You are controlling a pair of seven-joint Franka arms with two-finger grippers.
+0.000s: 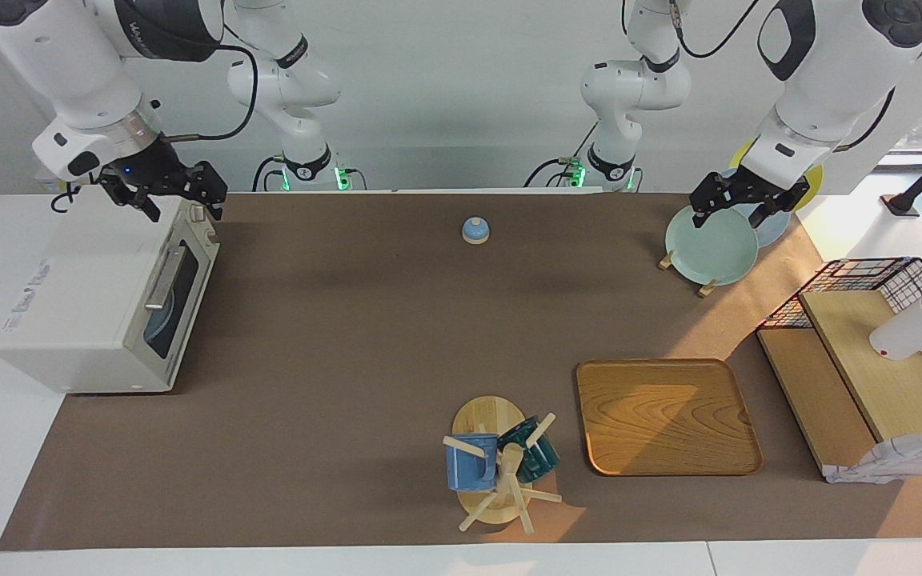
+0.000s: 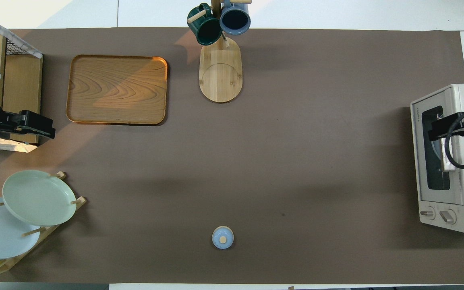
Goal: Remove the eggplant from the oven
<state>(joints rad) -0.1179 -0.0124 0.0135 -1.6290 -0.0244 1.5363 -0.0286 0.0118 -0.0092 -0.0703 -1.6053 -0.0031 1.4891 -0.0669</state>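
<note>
The off-white oven [image 1: 85, 312] stands at the right arm's end of the table, also seen in the overhead view [image 2: 449, 157]. Its dark glass door [image 1: 175, 308] with the metal bar handle [image 1: 162, 280] is closed. The eggplant is hidden; through the glass only something bluish shows. My right gripper [image 1: 182, 210] hangs open and empty over the oven's top front edge, and it shows over the door in the overhead view [image 2: 433, 131]. My left gripper [image 1: 733, 218] hangs open and empty near the plate rack at the left arm's end, also in the overhead view [image 2: 50, 131].
A small blue bell [image 1: 475, 230] sits mid-table near the robots. A plate rack with a green plate [image 1: 709, 244], a wooden tray [image 1: 665, 416], a mug tree with two mugs [image 1: 501, 464] and a wire shelf with boards [image 1: 869, 352] fill the left arm's half.
</note>
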